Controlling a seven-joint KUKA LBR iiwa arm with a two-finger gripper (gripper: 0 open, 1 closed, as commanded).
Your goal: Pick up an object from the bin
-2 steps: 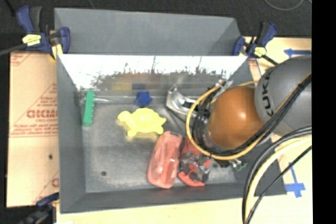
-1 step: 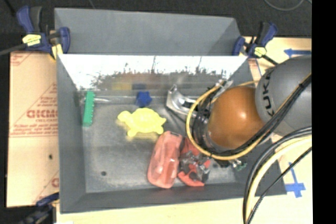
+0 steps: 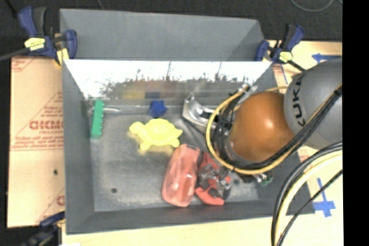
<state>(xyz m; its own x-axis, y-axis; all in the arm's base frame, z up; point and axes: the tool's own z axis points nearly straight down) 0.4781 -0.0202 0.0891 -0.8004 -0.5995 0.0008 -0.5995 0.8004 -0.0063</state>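
Over at the near right of the bin [image 3: 124, 181], the gripper [image 3: 215, 179] is down on a red thing [image 3: 209, 198], right beside a pink see-through piece [image 3: 180, 177]. Honestly can't tell if it's open or clamped. A yellow turtle-ish toy [image 3: 154, 134] lies farther left.

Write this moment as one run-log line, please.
pincer: over small red plastic piece, lower right of grey metal bin | beside it: pink translucent rounded case | elsewhere: yellow turtle-shaped toy, green ridged bar | grasp: not confirmed
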